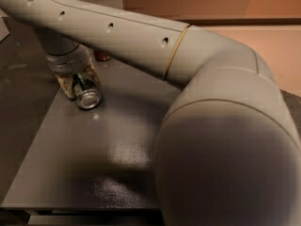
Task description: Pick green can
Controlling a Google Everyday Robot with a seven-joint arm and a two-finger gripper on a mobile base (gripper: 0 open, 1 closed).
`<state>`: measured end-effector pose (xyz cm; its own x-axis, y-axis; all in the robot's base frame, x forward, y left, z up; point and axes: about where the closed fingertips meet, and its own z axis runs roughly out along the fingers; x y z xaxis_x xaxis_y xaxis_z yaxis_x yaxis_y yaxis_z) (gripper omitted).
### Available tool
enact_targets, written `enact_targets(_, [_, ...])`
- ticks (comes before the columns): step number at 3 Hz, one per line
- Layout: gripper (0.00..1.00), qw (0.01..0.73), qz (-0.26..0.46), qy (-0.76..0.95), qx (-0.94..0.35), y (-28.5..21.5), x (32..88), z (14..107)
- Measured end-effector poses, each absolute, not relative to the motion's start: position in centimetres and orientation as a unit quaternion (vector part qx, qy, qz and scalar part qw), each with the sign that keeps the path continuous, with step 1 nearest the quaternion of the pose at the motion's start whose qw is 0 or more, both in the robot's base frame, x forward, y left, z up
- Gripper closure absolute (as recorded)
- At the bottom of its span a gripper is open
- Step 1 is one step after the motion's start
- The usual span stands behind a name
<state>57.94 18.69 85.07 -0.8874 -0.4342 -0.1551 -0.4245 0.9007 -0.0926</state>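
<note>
The green can point(88, 97) lies tilted on the dark grey table point(117, 145) at the far left, its silver end facing the camera. My gripper point(81, 89) reaches down over it from above. The pale fingers point(66, 85) stand on either side of the can and are closing in on it. My arm's big grey elbow fills the right half of the view.
A red can point(102, 56) peeks out behind my wrist at the back of the table, mostly hidden by the arm. The table's left edge runs diagonally close to the green can, and its front edge lies near the bottom of the view.
</note>
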Motion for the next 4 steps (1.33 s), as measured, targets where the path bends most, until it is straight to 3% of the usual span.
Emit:
enact_targets(1, [0.87,0.108,-0.023,0.967,-0.231,18.8,57.5,87.1])
enact_targets(2, [1.00,0.137,-0.020,0.960,-0.245,18.2,57.2,90.3])
enact_targets(4, [1.00,0.170,-0.006,0.946,-0.276,15.0,56.5,96.0])
